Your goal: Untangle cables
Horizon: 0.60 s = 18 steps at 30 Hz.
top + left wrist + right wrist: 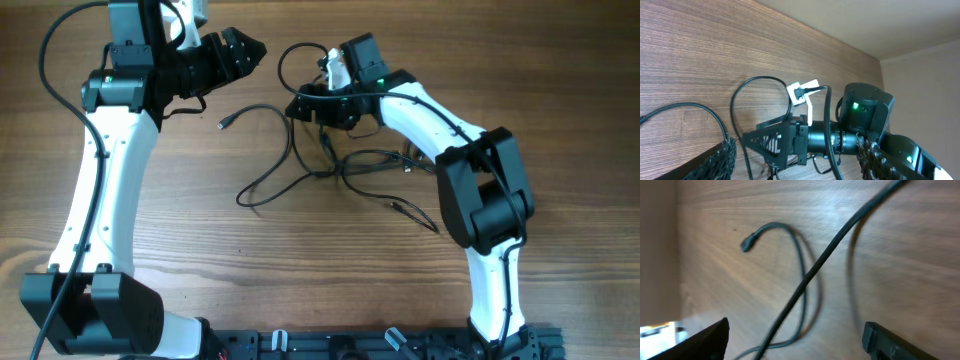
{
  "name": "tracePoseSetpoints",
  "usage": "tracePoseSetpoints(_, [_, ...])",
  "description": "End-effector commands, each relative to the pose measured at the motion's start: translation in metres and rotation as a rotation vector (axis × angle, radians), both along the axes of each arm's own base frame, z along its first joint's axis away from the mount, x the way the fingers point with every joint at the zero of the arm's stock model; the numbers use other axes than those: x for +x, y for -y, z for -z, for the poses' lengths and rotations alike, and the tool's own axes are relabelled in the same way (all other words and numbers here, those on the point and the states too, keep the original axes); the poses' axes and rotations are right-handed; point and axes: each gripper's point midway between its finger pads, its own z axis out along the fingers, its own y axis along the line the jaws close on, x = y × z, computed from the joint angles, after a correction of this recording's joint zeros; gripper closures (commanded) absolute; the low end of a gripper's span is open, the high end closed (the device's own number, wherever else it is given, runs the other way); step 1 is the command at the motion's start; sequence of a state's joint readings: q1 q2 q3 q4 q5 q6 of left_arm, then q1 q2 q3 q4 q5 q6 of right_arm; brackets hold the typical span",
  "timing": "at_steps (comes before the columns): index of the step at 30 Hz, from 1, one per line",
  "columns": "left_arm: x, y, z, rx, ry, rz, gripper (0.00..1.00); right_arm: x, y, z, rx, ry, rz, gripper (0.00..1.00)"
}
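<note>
cables (335, 165) lie knotted mid-table (250, 270), the wrist camera's own cable draped over the right arm (430, 120) from its white mount (802, 92). left gripper (255, 55) hangs wide and empty; right gripper (795, 327) is wide too, a strand crossing between its fingers. if that arm pulls away, its camera cable moves along with it.
</note>
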<state>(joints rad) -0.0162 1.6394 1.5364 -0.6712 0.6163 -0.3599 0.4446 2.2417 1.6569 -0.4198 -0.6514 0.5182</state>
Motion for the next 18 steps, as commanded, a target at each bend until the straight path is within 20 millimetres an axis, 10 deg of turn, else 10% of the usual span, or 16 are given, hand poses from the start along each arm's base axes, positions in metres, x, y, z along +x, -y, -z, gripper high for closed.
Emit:
tracePoseSetpoints(1, [-0.003,-0.002,-0.011,-0.001,0.033,0.012,0.20,-0.016,-0.016,0.029,-0.031,-0.131,0.060,0.24])
tracePoseSetpoints(13, [-0.006,-0.005,-0.004,0.018,0.001,-0.007,0.20,-0.028,-0.016,0.058,-0.228,-0.052,0.047,0.92])
tracePoseSetpoints(18, [-0.009,-0.007,0.001,0.029,-0.026,-0.017,0.20,-0.021,0.002,0.034,-0.229,-0.020,0.038,0.96])
